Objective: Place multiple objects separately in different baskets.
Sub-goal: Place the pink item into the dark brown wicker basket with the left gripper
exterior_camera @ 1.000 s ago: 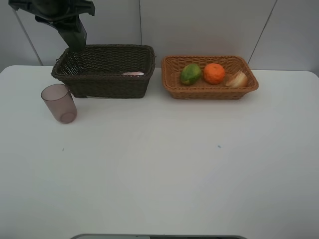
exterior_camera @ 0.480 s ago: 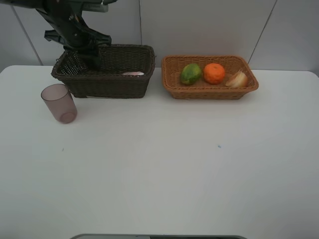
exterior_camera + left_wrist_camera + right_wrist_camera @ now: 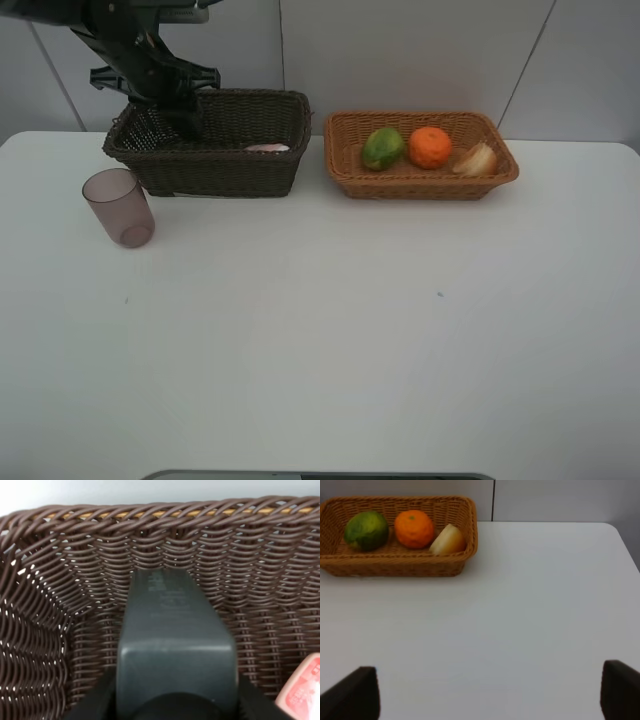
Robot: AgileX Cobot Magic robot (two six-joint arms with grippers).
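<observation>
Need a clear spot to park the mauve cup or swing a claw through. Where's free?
The table is bare in front of both baskets. The tan basket is crowded with three fruits. The dark basket has the left claw holding a grey bottle inside.

Lab-like bench: bare white table (image 3: 320, 350), grey panels (image 3: 420, 55).

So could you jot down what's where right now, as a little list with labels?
dark basket: left gripper inside, holding a dark grey bottle; pink bottle also inside
tan basket: green fruit, orange, pale round fruit
table: mauve cup, upright, beside the dark basket
right gripper: open, over bare table
</observation>
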